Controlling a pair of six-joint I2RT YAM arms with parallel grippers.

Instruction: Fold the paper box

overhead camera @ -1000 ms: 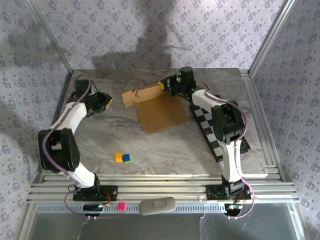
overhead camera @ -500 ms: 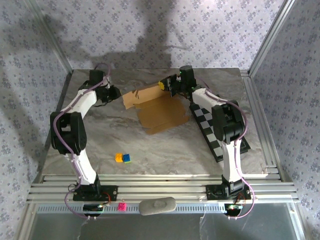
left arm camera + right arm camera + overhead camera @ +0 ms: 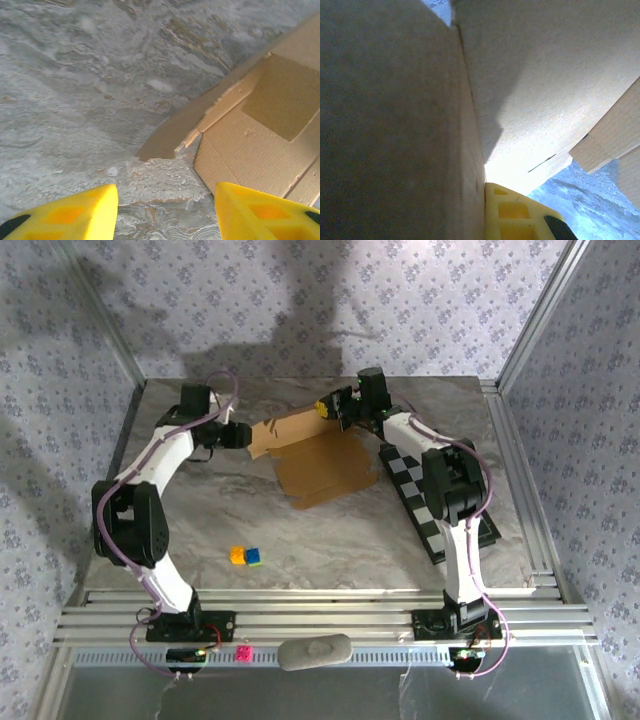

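Note:
The paper box (image 3: 322, 462) lies partly unfolded, a tan cardboard sheet at the table's far middle. My right gripper (image 3: 332, 410) is shut on its raised far flap. In the right wrist view the cardboard (image 3: 410, 110) presses against one yellow finger (image 3: 515, 215) and hides the other. My left gripper (image 3: 241, 435) sits just left of the box's left flap (image 3: 262, 438). In the left wrist view its yellow fingers (image 3: 70, 212) stand apart over bare table, and the cardboard's edge (image 3: 260, 135) lies ahead to the right, just short of the right finger. Nothing is between them.
A black-and-white checkerboard (image 3: 432, 502) lies right of the box, under the right arm. Small yellow and blue blocks (image 3: 246, 556) sit on the marble table nearer the front. Aluminium rails (image 3: 320, 615) run along the near edge, and frame posts rise at both sides.
My left arm has swung right from the table's left side up to the box's left flap, and its jaws have opened. The right arm and the box have stayed put.

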